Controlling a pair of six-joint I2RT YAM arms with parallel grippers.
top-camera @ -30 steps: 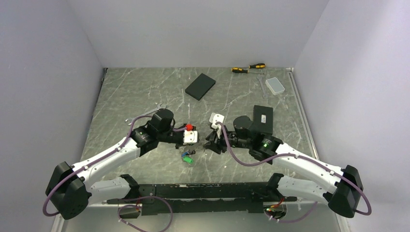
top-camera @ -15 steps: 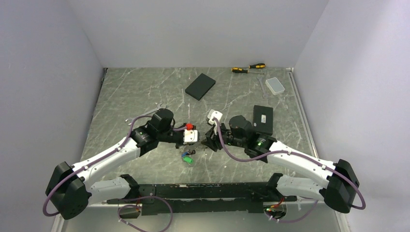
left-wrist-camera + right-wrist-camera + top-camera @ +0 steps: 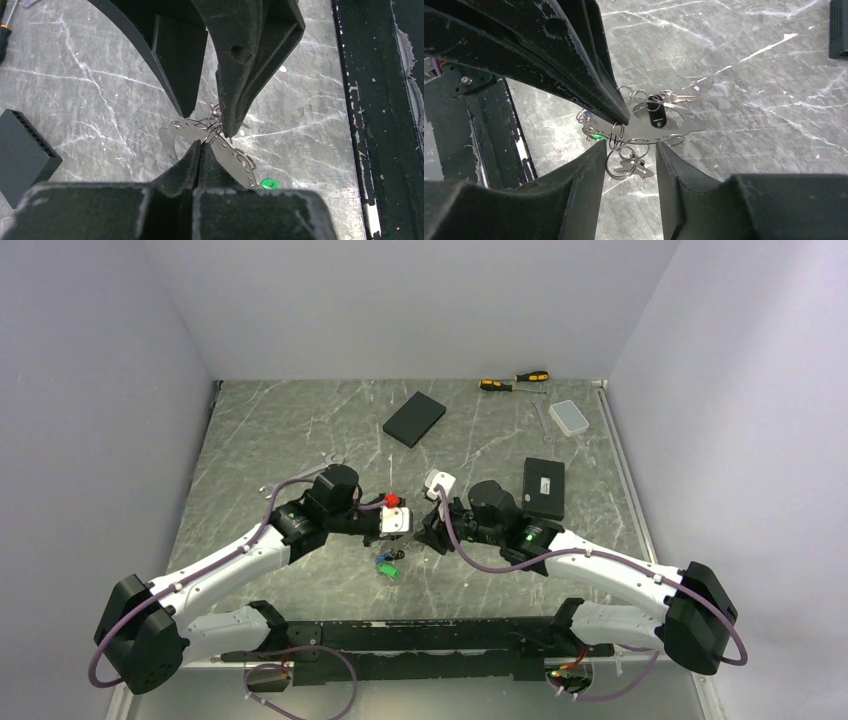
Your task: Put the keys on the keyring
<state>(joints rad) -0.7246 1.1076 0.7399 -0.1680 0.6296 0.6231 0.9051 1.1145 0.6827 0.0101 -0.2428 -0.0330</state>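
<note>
Between the arms, you find one keyring [image 3: 684, 124] pinched in the left gripper [image 3: 623, 120]; the right gripper [image 3: 629, 148] stands spread around one small ring [image 3: 621, 162]. One black key [image 3: 656, 116] and one green key [image 3: 597, 136] are visible.

Left wrist: left claw [image 3: 200, 145] hides the near arc of the keyring [image 3: 169, 136]; green key head [image 3: 268, 183] half covered at 5 o'clock. Right wrist: black box [image 3: 840, 30] cropped at 2 o'clock. Top view: keyring too small to resolve.
</note>
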